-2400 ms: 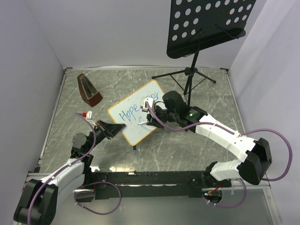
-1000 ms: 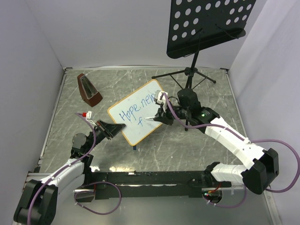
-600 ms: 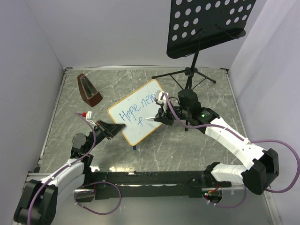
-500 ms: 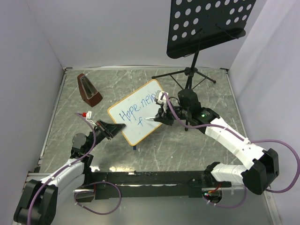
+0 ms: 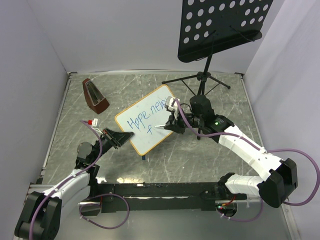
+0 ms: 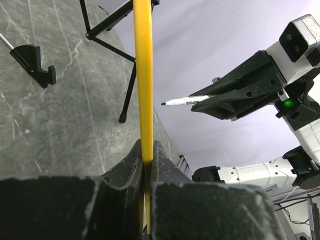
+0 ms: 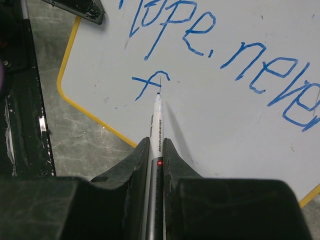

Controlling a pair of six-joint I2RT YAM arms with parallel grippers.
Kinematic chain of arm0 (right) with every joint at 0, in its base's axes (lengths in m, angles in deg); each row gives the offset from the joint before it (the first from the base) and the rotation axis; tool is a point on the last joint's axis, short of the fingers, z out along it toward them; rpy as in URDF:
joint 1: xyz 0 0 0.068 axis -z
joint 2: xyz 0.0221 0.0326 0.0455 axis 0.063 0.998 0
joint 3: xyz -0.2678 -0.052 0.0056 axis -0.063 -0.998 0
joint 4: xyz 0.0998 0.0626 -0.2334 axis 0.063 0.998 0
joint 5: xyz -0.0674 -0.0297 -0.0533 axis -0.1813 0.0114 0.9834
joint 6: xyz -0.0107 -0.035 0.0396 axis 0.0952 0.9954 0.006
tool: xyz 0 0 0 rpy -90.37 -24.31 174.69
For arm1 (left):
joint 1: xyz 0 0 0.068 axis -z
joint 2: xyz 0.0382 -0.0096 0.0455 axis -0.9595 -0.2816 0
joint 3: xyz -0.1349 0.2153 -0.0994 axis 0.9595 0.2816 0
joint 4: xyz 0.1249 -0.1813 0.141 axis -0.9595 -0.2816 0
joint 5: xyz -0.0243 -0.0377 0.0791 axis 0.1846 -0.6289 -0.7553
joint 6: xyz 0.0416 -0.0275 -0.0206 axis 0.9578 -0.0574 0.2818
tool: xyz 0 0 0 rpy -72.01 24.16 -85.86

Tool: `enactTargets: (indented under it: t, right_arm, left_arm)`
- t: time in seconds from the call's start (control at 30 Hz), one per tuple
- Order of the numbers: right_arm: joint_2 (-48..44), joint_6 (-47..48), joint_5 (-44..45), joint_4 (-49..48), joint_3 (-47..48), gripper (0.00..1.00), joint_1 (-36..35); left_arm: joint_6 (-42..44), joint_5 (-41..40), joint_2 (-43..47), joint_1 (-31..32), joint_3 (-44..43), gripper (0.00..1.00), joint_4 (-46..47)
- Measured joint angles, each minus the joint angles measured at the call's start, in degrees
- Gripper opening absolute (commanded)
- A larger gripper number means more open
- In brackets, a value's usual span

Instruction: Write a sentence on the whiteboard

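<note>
The whiteboard (image 5: 146, 141) stands tilted at mid-table, and my left gripper (image 5: 121, 138) is shut on its lower-left edge. In the left wrist view its yellow-looking frame (image 6: 144, 75) runs edge-on between my left gripper's (image 6: 145, 150) jaws. Blue words "Hope. never" (image 7: 200, 35) fill the top line, with a lone "f" (image 7: 147, 82) beneath. My right gripper (image 7: 156, 145) is shut on a white marker (image 7: 156, 125). The marker's tip hovers just off the right end of the "f" crossbar. From above, the right gripper (image 5: 167, 126) hovers at the board's right half.
A black perforated music-stand plate (image 5: 222, 25) hangs over the back right, its tripod legs (image 5: 200, 80) just behind the board. A brown metronome (image 5: 94, 95) stands at the back left. One blue board foot (image 6: 35, 57) rests on the grey marble table.
Since the earliest frame my right arm has drawn back to the right, uncovering "never" and the "f". Over the last second nothing has visibly moved.
</note>
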Motion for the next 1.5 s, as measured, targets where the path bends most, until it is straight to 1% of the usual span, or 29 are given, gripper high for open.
enactTargets:
  t: [1.5]
  right_arm:
    - [0.15,-0.90,1.18,-1.16,-0.33,0.00,0.48]
  left_arm:
    - [-0.92,0.02,0.04,-0.04,0.00,0.01,0.02]
